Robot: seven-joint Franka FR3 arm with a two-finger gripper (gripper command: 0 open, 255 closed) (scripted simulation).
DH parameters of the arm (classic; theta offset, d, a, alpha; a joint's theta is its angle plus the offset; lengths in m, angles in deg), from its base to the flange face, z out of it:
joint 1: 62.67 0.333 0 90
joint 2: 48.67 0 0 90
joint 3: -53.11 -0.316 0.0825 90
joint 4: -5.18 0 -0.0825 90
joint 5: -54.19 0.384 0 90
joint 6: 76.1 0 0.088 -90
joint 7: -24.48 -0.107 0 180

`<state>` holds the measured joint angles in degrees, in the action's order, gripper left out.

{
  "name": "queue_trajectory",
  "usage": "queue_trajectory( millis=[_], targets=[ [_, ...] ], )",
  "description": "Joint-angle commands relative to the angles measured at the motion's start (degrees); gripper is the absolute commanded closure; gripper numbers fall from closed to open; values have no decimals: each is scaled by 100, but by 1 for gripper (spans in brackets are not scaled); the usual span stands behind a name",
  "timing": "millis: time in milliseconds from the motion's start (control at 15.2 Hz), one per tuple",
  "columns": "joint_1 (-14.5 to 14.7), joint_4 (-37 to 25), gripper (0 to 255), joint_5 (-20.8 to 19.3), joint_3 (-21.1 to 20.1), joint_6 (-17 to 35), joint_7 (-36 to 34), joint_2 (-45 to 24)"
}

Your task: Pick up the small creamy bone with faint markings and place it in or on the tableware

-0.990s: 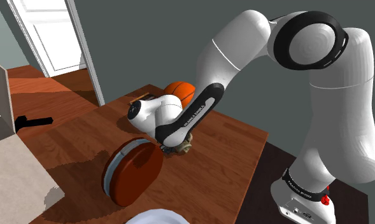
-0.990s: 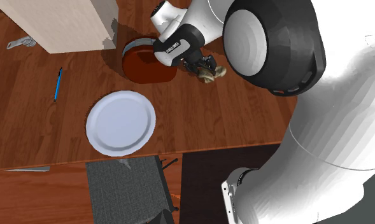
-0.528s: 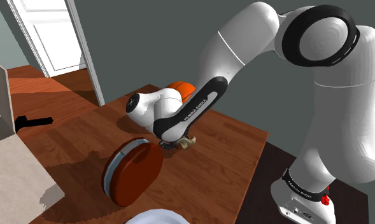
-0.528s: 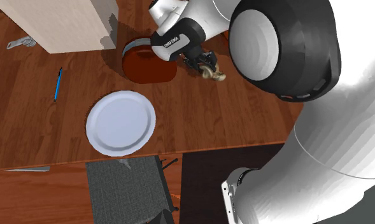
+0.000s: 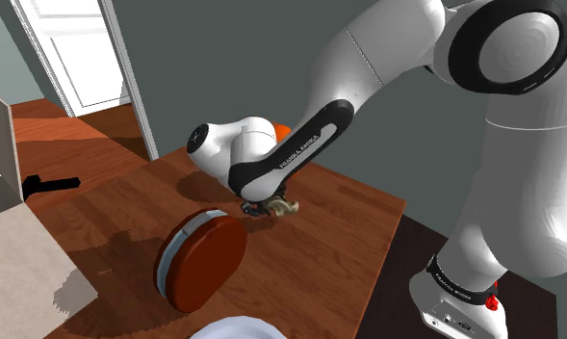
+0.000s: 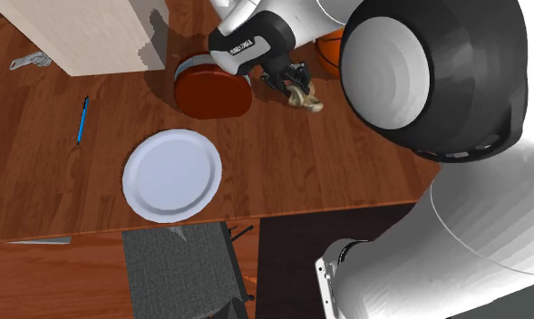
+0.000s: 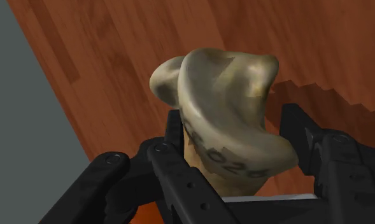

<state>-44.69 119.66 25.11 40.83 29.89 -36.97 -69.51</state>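
**Bone in the Grip, Plate Well Apart**

Here is the gripper (image 7: 233, 127), and its black fingers (image 7: 173, 137) are clamped on the bone (image 7: 224, 108). It is a creamy, knobby piece with faint dark markings along its edge, and its broad end pokes out past the fingertips over the wood table (image 7: 116, 57).

In the second exterior view the gripper (image 6: 296, 91) carries the bone (image 6: 305, 101) over the table (image 6: 328, 172). Just beside it at 9 o'clock is a red-brown disc (image 6: 212, 91). An orange ball (image 6: 333, 50) sits near at 1 o'clock.

The white plate (image 6: 172, 174) lies well apart at 8 o'clock, flat on the wood. A blue pen (image 6: 82, 119) rests at 10 o'clock from the plate.

In the shoulder view the bone (image 5: 283, 207) hangs at the gripper (image 5: 269, 205), with the disc (image 5: 202, 260) at 7 o'clock.
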Motion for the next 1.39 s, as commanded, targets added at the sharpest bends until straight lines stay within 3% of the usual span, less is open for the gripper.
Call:
queue_trajectory(
  millis=[0, 132, 726, 1320],
  targets=[
    [-5, 15, 255, 45, -18, -105, 58, 136],
    [-8, -9, 255, 80, -30, -204, 114, 228],
    [709, -224, 255, 542, -548, -665, -818, 84],
    [1490, -995, 255, 896, -993, -1211, -1762, -458]
  ],
)
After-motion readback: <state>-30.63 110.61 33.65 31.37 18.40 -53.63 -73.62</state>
